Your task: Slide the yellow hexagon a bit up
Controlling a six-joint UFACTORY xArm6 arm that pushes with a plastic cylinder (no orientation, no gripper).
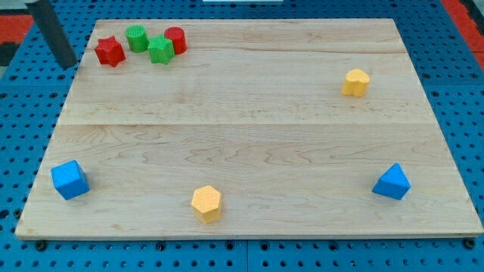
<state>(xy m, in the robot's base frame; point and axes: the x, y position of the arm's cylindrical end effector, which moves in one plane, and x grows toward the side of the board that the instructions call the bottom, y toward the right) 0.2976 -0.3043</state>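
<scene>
Board: pale wood planks, lying on blue pegboard with rows of holes. Yellow hexagon near the near edge, left of centre. Second yellow block far right. Blue cube near left, blue block near right. Far left cluster: red star, green cylinder, green star, red cylinder, packed close. Tip off the board's far left corner, just left of red star, well apart from hexagon, touching no block. Bare rod, nothing gripped.
</scene>
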